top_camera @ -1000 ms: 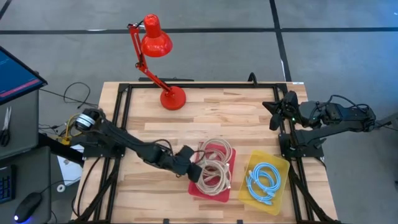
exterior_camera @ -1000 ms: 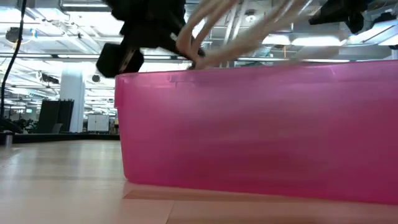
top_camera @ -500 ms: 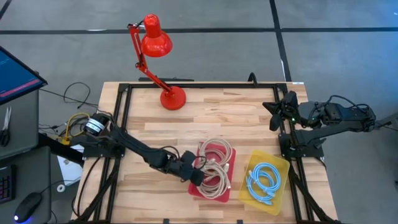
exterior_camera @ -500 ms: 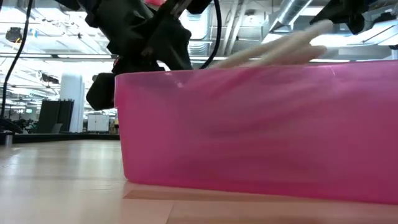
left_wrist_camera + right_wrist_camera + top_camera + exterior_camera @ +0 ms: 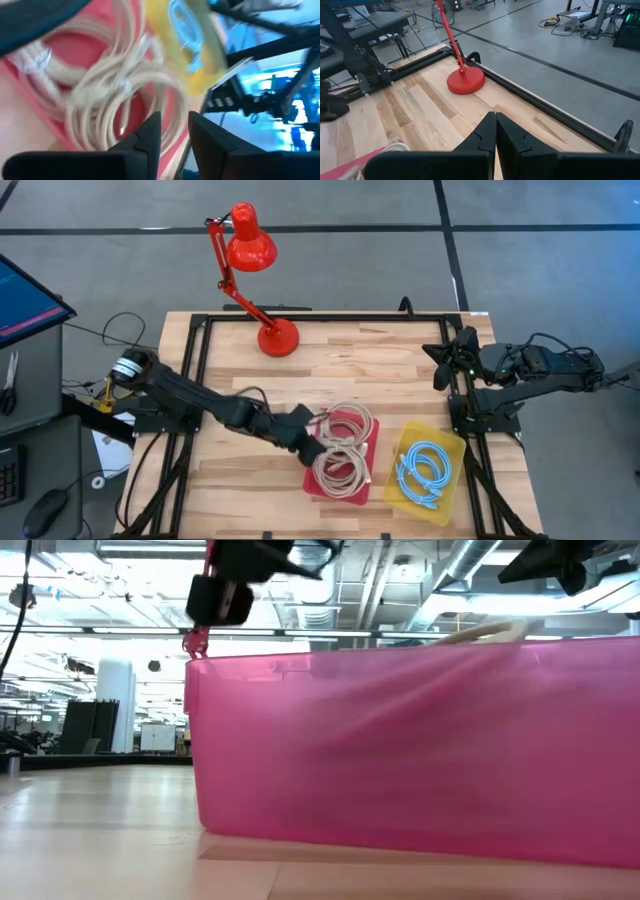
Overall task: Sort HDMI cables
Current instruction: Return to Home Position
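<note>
Several beige HDMI coils (image 5: 342, 445) lie piled in the pink bin (image 5: 374, 442), overlapping one another; in the low view a strand (image 5: 480, 632) sticks up over the bin's rim (image 5: 400, 652). Two light blue coils (image 5: 422, 472) lie in the yellow bin (image 5: 452, 446) to its right. My left gripper (image 5: 308, 446) hovers over the pink bin's left edge, open and empty; its wrist view looks past the fingers (image 5: 150, 135) at the beige coils (image 5: 115, 95). My right gripper (image 5: 440, 365) waits shut at the table's right edge.
A red desk lamp (image 5: 250, 245) stands on its base (image 5: 278, 337) near the far edge. A black frame (image 5: 195, 380) runs round the wooden table. Bare wood lies between the lamp and the bins and along the table's left half.
My left gripper held a beige coil above the pink bin, moved right and down into it, then rose and drew back toward the bin's left edge without the coil. The coil now lies in the bin on the other beige coils.
</note>
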{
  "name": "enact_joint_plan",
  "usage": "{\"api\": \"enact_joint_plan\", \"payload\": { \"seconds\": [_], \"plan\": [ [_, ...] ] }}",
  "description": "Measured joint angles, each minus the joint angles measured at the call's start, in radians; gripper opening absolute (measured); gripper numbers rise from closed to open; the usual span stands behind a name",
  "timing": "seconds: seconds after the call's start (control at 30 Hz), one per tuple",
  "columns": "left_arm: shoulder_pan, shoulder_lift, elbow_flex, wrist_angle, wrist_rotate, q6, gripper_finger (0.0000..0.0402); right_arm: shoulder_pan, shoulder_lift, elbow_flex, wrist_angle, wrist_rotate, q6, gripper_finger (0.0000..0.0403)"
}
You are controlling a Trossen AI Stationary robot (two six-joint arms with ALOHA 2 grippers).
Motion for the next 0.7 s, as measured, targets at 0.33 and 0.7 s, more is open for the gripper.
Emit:
{"api": "enact_joint_plan", "payload": {
  "seconds": [0.33, 0.7],
  "plan": [
    [0.016, -0.079, 0.0, -0.015, -0.011, 0.153, 0.0064, 0.0, 0.0, 0.0, -0.002, 0.0, 0.0, 0.0],
    [0.014, -0.123, -0.001, -0.011, -0.076, 0.559, 0.0006, 0.0, -0.04, 0.0, 0.038, -0.239, -0.151, 0.0]
  ]
}}
